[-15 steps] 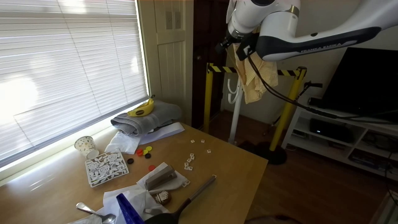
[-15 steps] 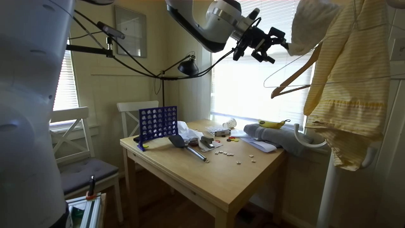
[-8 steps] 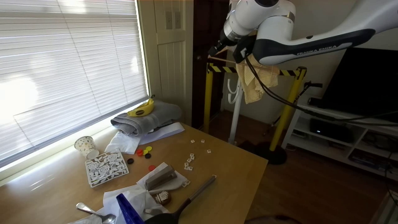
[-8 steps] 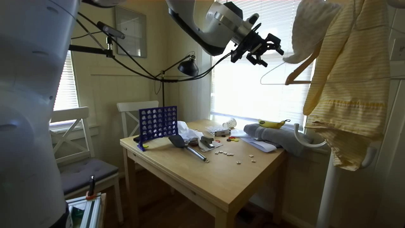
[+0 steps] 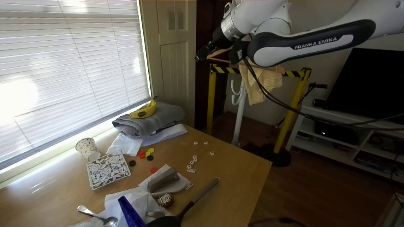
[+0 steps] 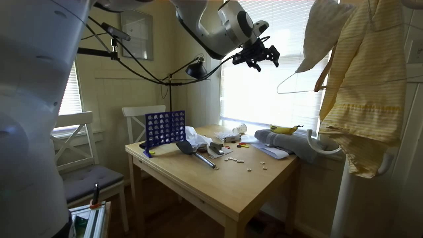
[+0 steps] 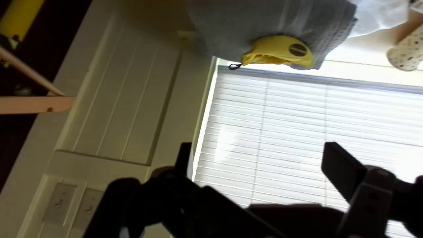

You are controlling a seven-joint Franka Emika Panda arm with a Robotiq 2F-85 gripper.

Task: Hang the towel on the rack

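My gripper (image 6: pixel 268 65) is open and empty in front of the window blinds; in the wrist view its fingers (image 7: pixel 259 160) stand wide apart. A pale grey-white towel (image 6: pixel 324 36) hangs at the upper right in an exterior view, apart from the gripper, its lower corner pointing down. Beside it hangs a yellow striped cloth (image 6: pixel 366 89), also seen in an exterior view (image 5: pixel 260 83). A wooden hanger (image 6: pixel 324 77) is partly hidden behind them; its end shows in the wrist view (image 7: pixel 36 104). The white rack (image 5: pixel 239 118) has curved hooks; its top is hidden.
A folded grey towel (image 5: pixel 167 113) with a yellow banana pouch (image 5: pixel 143 111) lies on the wooden table (image 5: pixel 233 176), among small tiles and a spatula (image 5: pixel 202 194). A thin wire hanger (image 6: pixel 286 81) juts toward the gripper. Yellow barrier posts (image 5: pixel 292 110) stand behind the rack.
My gripper has drawn back from the pale towel, leftward in both exterior views. The towel's corner now hangs lower. The wooden hanger has swung.
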